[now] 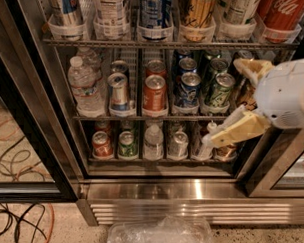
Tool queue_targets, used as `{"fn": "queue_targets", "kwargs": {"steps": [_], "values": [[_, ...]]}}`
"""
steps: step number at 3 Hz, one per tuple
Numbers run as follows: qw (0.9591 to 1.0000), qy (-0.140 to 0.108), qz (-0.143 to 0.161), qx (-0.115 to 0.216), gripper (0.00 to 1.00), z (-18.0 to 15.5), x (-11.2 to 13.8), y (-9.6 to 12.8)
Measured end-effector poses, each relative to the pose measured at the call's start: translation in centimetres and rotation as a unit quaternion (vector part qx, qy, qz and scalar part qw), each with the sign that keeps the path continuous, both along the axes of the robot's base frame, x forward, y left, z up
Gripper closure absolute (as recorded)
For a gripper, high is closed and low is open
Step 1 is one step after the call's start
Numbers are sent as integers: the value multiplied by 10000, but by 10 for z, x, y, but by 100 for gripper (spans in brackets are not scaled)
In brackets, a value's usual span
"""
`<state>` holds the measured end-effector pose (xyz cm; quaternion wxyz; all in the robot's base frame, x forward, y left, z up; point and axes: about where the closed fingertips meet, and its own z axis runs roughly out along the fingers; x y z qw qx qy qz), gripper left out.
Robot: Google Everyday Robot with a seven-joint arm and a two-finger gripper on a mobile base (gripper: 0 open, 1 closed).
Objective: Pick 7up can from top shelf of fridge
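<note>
The fridge (189, 192) stands open in front of me. Its top shelf (159, 44) is a wire rack with tall cans in clear cup holders. Only the cans' lower parts show. The 7up can (237, 9), green with a white text panel, is second from the right, next to the red Coca-Cola can (285, 13). My gripper (224, 102) is at the right, in front of the middle and lower racks, below the 7up can. Its tan fingers (236, 131) are spread apart and hold nothing.
The middle rack holds short cans (154, 92) and a water bottle (84, 86); the lower rack holds more short cans (126, 144). A black door frame (27, 124) runs down the left. Cables (13, 158) lie on the floor at left. A clear plastic bag (160, 235) lies below the louvred base.
</note>
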<state>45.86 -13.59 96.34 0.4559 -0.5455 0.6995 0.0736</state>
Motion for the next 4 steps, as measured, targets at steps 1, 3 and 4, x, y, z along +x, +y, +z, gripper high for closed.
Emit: {"fn": "queue_targets", "kwargs": {"steps": [1, 3, 4], "values": [[9891, 124, -641, 1318, 0, -8, 16, 17], [9780, -75, -907, 1875, 0, 18, 25, 27], [9704, -77, -1004, 2197, 0, 13, 24, 34]]}}
